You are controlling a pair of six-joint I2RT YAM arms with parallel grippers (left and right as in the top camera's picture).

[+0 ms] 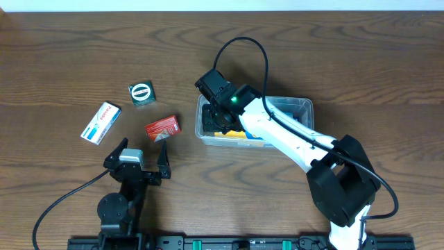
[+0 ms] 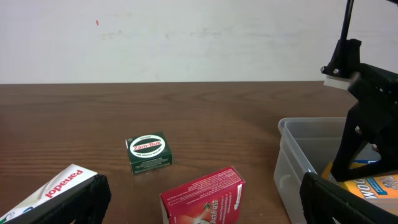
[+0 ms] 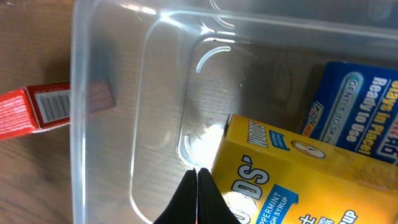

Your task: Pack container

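The container (image 1: pixel 297 104), right of centre on the table (image 1: pixel 69 55), is set mouth-up with its long axis left-right; a yellow box (image 3: pixel 280 180) is lodged inside. The right gripper (image 3: pixel 197 186) is found within its left end, pinched together on nothing; the left gripper (image 1: pixel 144 154) is held spread. Packing is judged midway: a lift clear of the rim is called for, then the red box (image 1: pixel 163 128) fetched.

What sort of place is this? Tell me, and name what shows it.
Probably a robot test bench indoors: a wood-grain table against a plain white wall, left arm and right arm mounted at its edge, and a clear container with small product boxes beside it.
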